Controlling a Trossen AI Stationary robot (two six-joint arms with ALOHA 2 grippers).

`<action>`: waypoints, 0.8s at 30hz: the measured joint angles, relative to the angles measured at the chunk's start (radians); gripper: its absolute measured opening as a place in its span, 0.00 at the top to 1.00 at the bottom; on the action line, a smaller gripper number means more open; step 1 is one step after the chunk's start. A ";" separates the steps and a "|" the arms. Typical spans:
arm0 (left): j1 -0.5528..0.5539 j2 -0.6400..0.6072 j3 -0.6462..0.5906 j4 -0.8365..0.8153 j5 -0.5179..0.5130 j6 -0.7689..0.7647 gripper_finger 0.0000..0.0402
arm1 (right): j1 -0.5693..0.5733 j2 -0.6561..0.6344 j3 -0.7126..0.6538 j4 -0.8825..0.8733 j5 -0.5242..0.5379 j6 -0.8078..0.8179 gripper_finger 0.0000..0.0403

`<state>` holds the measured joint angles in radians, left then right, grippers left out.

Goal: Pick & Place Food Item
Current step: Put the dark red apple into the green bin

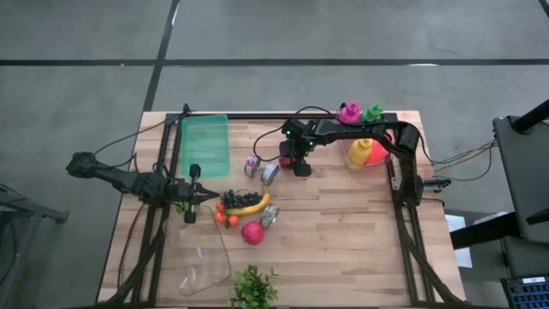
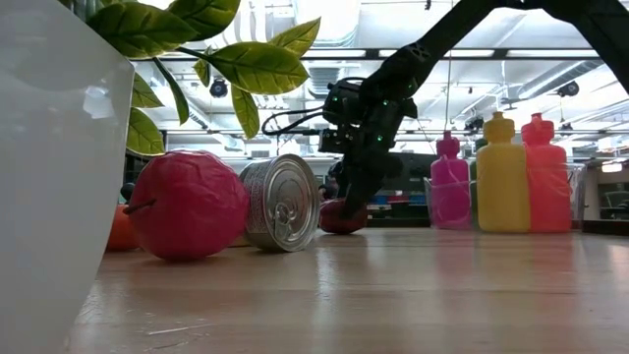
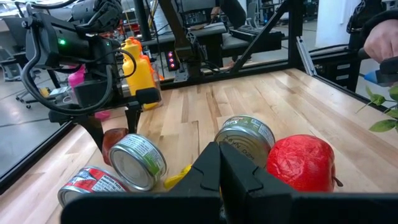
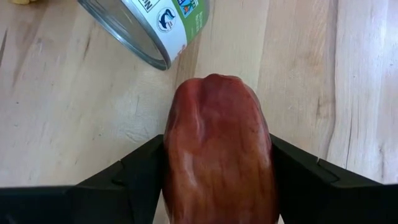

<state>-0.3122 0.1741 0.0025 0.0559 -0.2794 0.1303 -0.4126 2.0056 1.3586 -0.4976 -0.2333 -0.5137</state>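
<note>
Left gripper (image 1: 202, 196) closed, nothing in it, hovering at the left table edge just beside the grapes (image 1: 236, 198) and banana (image 1: 250, 207). Next over: red apple (image 1: 252, 233) and a tin can (image 1: 270, 215) lying on its side, close together. Another can (image 1: 269, 172) sits near mid-table. Right gripper (image 1: 302, 168) just right of that can, clamped on a dark red fruit (image 4: 217, 149) down at the wooden table (image 1: 343, 232). Bottles (image 1: 362, 151) stand at the back right.

I see a pale, matt wooden surface (image 4: 74, 124); beside the glossy, smooth dark-red fruit (image 4: 217, 149) lies a shiny metal can (image 4: 149, 28) with a paper label; matt black pincer (image 4: 217, 186).
</note>
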 joint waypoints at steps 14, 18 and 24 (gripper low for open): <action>0.000 0.000 0.000 0.000 0.000 0.000 1.00 | 0.010 -0.110 -0.002 0.000 0.000 0.038 0.41; 0.000 0.000 0.000 0.000 0.000 0.000 1.00 | 0.031 -0.155 -0.002 0.003 -0.001 0.060 0.41; 0.000 0.000 0.000 0.000 0.000 0.000 1.00 | 0.072 -0.206 -0.003 0.020 -0.003 0.096 0.41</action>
<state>-0.3119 0.1741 0.0028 0.0555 -0.2794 0.1299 -0.3410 1.7996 1.3552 -0.4779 -0.2367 -0.4177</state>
